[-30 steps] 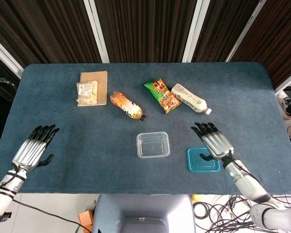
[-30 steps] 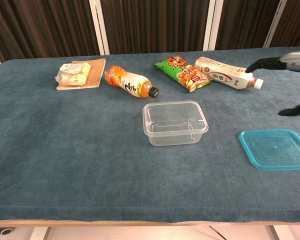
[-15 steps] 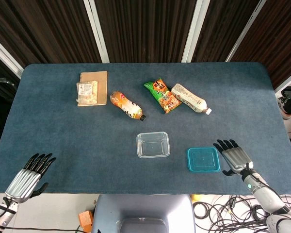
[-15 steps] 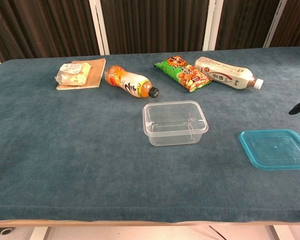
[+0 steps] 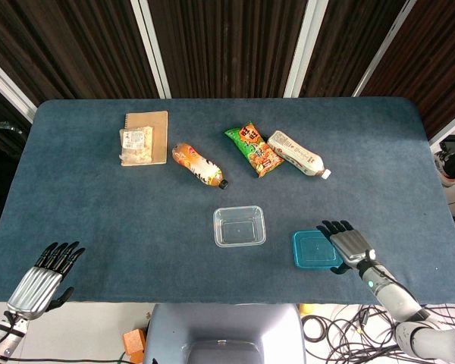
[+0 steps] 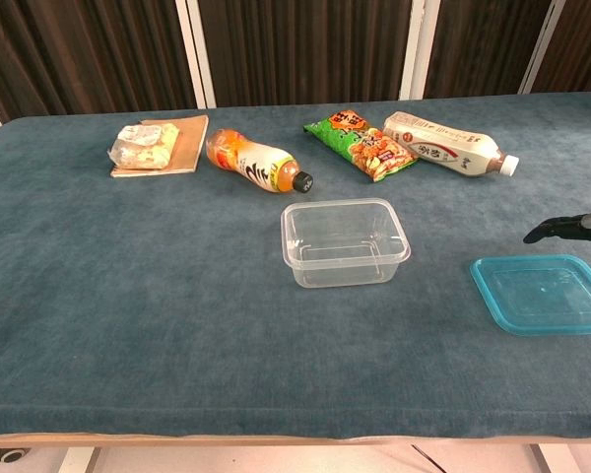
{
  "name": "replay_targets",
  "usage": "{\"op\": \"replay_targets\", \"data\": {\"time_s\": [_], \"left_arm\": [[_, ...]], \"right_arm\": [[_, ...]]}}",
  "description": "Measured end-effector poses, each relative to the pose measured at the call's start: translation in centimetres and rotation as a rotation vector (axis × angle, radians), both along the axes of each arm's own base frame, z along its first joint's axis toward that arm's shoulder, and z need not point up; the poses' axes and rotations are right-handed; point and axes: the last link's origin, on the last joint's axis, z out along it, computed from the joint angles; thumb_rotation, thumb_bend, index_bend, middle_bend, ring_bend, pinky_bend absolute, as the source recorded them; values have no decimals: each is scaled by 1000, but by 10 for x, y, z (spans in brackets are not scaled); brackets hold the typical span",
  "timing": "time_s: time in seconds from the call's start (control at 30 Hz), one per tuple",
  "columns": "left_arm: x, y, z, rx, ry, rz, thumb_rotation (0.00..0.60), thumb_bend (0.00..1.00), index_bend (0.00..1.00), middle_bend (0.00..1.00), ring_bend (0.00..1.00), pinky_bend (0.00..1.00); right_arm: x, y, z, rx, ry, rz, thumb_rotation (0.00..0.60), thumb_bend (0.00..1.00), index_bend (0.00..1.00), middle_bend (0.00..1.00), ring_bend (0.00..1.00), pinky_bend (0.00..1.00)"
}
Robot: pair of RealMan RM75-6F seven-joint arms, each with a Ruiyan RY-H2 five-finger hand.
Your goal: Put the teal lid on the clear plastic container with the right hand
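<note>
The teal lid [image 5: 315,249] [image 6: 545,293] lies flat on the blue table, right of the clear plastic container [image 5: 240,226] [image 6: 344,240], which stands open and empty. My right hand [image 5: 346,243] hovers at the lid's right edge with fingers spread, holding nothing. In the chest view only its dark fingertips [image 6: 544,232] show at the right border. At the table's near left edge my left hand [image 5: 44,274] is open and empty, seen in the head view only.
At the back lie an orange drink bottle [image 5: 198,164], a green snack packet [image 5: 253,149], a white bottle [image 5: 295,152], and a brown notebook [image 5: 147,133] with a small packet [image 5: 136,145] on it.
My right hand first drew back to the near right edge, then came left to the lid's right side. My left hand dropped to the near edge and has since stayed there.
</note>
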Motion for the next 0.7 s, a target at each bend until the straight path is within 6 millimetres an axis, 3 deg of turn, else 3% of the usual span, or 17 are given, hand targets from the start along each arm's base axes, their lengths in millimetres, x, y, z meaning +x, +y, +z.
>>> {"op": "replay_targets", "data": {"time_s": [0.7], "left_arm": [[-2,2,4,0,7,6,600,344,0,31,28,36]], "right_arm": [[6,-6,-20,5,7,-9,600,101,0,0,0,0]]}}
